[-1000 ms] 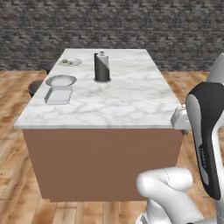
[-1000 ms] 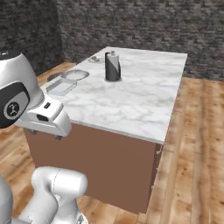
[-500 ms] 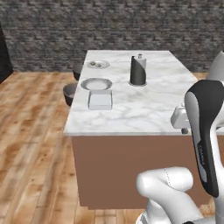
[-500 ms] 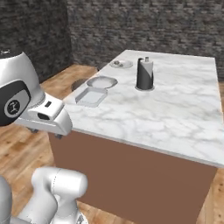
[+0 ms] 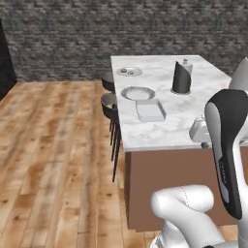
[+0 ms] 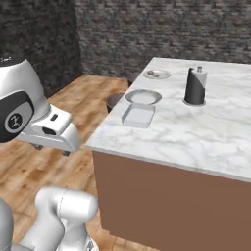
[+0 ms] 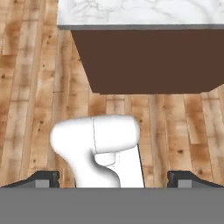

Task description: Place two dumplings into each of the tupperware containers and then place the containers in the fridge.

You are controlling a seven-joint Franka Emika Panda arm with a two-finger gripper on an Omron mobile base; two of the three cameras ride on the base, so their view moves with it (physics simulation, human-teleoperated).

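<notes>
One tupperware container (image 5: 150, 110) (image 6: 138, 115), a shallow pale tray, lies near the left edge of the marble island (image 5: 169, 131). Small dumplings (image 5: 125, 71) (image 6: 153, 74) sit on a little round plate (image 5: 130, 72) at the island's far left corner. My gripper (image 7: 113, 178) is open, its fingertips (image 7: 43, 178) far apart with nothing between them. It hangs off the island's near end and looks down at the wooden floor and the island's brown side. The fridge is out of view.
A round grey plate (image 5: 138, 92) (image 6: 143, 96) lies just beyond the container. A black paper-towel holder (image 5: 182, 77) (image 6: 195, 87) stands mid-counter. Two dark stools (image 5: 109, 101) stand along the island's left side. Open wooden floor (image 5: 53, 145) spreads to the left, up to a stone wall.
The whole picture has shifted: the base has driven left, so the island now sits further right in both base views. The things on the counter have not moved. The gripper stays open.
</notes>
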